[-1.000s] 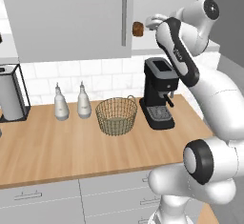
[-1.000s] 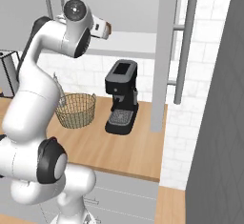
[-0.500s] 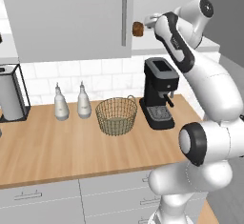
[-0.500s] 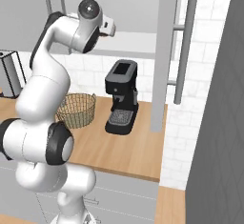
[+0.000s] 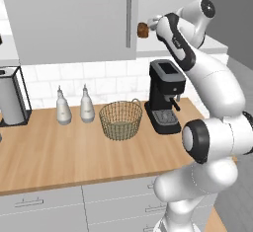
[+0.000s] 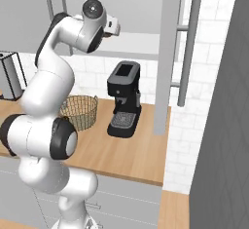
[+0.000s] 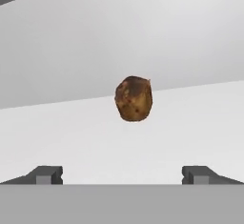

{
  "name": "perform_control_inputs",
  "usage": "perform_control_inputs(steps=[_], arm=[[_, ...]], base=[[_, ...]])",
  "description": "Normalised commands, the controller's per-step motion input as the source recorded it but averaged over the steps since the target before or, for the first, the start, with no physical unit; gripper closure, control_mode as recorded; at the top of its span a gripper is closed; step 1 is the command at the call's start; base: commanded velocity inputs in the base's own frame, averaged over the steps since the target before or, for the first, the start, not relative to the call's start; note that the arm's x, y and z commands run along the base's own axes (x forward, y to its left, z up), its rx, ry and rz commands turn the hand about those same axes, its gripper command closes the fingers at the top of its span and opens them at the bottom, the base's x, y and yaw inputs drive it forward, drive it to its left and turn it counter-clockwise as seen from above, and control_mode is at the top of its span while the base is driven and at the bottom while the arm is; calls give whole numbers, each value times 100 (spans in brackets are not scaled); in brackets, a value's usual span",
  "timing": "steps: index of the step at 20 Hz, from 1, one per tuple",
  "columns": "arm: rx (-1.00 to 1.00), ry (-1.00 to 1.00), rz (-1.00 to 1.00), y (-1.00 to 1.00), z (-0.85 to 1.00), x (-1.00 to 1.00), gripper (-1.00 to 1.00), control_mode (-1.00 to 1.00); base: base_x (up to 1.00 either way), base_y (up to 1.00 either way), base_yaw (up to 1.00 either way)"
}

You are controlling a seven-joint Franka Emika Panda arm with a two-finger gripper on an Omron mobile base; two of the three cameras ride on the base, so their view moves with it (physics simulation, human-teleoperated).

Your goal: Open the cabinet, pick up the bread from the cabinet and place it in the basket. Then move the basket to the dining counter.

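Bread (image 7: 134, 98) on cabinet shelf (image 7: 143, 137), lying dead ahead of the tool (image 7: 122, 174).
Tool is standing released, jaws spread wide and empty, flanking the line to the loaf; loaf is sitting upright, long axis vertical, apart from both fingertips.

No readable text, label, brand, number or sign is found in any view. The coffee machine (image 5: 165, 96), the two white bottles (image 5: 87, 104), the cabinet (image 5: 74, 19) doors and the bread (image 7: 134, 98) are all rendered plain, no markings legible.
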Motion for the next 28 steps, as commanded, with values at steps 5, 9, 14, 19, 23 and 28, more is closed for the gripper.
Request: perform_control_inputs(steps=[5, 9, 14, 19, 23, 28], arm=[[0, 0, 0, 0, -3, 49, -100, -100], [1, 3, 5, 0, 0, 53, -100, -100], [4, 6, 6, 0, -3, 44, -100, -100], [1, 4, 4, 0, 0, 41, -100, -100], [0, 1, 0, 0, -3, 44, -100, -100], [0, 0, 0, 2, -5, 25, -100, -100]], base=[[0, 0, 0], [0, 0, 0], [0, 0, 0], [0, 0, 0], [0, 0, 0], [0, 0, 0]])
